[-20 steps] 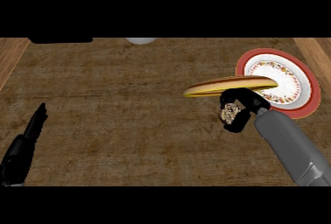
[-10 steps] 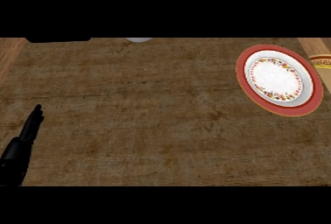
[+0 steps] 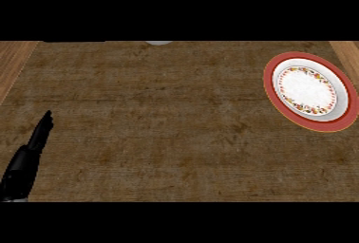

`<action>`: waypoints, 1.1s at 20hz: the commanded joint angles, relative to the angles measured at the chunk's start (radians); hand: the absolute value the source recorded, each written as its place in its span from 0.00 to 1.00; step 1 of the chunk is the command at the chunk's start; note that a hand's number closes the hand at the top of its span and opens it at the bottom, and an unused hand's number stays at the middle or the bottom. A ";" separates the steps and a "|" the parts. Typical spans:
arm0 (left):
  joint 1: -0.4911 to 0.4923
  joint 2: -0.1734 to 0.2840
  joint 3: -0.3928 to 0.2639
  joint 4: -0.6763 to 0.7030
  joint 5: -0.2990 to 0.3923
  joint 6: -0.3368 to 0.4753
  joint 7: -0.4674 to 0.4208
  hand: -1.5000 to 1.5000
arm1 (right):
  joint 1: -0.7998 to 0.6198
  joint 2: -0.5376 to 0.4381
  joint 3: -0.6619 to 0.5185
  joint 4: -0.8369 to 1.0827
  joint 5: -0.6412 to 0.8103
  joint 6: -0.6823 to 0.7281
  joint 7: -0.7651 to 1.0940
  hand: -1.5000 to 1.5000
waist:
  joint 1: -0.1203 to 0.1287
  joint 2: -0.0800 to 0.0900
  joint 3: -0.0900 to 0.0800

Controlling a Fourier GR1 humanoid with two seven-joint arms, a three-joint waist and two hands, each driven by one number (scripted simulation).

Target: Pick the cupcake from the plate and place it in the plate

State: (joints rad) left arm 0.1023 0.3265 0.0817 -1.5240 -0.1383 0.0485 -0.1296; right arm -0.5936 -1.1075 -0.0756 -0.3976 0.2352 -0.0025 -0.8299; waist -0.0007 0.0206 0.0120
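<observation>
A red plate (image 3: 271,93) lies at the counter's right side, and a smaller white plate with a flowered rim (image 3: 308,90) rests inside it with nothing on it. No cupcake shows anywhere in the head view. My left hand (image 3: 28,159) rests at the lower left, far from the plates, open with straight fingers pointing up and holding nothing. My right hand is out of view.
The brown counter top (image 3: 161,118) stretches between the hand and the plates. A lighter wooden strip (image 3: 14,61) runs along the left edge, another (image 3: 348,50) at the top right corner. A small white object (image 3: 158,42) peeks in at the far edge.
My right hand, which held a yellow plate beside the red plate a second ago, moved off to the right and has left the view. The left hand stayed put.
</observation>
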 commanded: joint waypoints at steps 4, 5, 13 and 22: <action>-0.038 -0.003 -0.023 0.011 -0.020 -0.010 0.020 0.50 | -0.030 -0.062 -0.057 0.093 -0.043 0.180 -0.276 1.00 | 0.033 -0.004 -0.005; -0.005 0.011 -0.005 0.008 0.008 -0.039 -0.022 0.50 | -0.045 -0.033 -0.049 0.107 -0.026 0.137 -0.270 1.00 | 0.051 -0.003 -0.005; -0.078 -0.022 -0.020 0.100 -0.027 -0.019 -0.032 0.50 | -0.214 0.064 0.014 0.107 0.041 0.197 -0.161 1.00 | 0.045 -0.006 -0.010; -0.083 -0.002 0.006 0.078 -0.037 -0.024 -0.020 0.50 | -0.339 0.219 0.101 0.157 0.153 0.192 -0.016 1.00 | 0.046 -0.006 -0.010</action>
State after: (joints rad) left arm 0.0376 0.3229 0.0813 -1.4577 -0.1620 0.0170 -0.1483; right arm -0.8891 -0.9386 -0.0104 -0.2672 0.3401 0.1792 -0.8751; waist 0.0447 0.0129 0.0017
